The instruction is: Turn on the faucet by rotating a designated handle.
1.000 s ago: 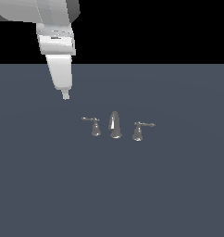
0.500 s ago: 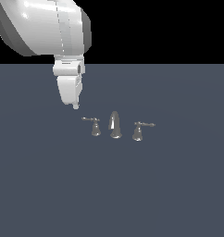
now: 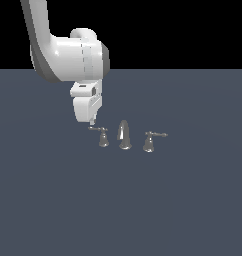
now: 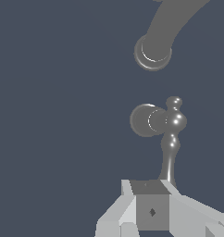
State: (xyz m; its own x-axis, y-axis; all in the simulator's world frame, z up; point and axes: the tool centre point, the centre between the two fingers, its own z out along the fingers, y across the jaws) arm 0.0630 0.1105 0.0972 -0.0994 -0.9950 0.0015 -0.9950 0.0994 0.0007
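Plainly, we saw the small shiny silver three-piece faucet (image 3: 124,136) standing on the flat dark blue-grey worktop (image 3: 193,200), away from the near edge and well inside the far edge, roughly mid-width. Its tall curved tapered spout (image 3: 124,135) rose between two lever handles. The designated silver handle with the bell-shaped base and thin horizontal lever (image 3: 101,136) stood at the exterior view's left of the spout; the matching silver handle (image 3: 150,140) stood on the other side, its lever pointing toward the exterior view's right.

We noted the white Panda arm (image 3: 68,55) coming down from the upper part of the exterior view, its white end effector (image 3: 92,121) hanging just beside the free outer tip of the designated handle's lever. In the wrist view the lever (image 4: 171,143) ran from its knobbed hub over the round base straight to the grey pad block of the end effector (image 4: 151,208), where its tip passed out of sight. Whether metal and pad touched, we could not tell.

Whether the fingers were apart or together we could not tell either; neither view showed a gap clearly.
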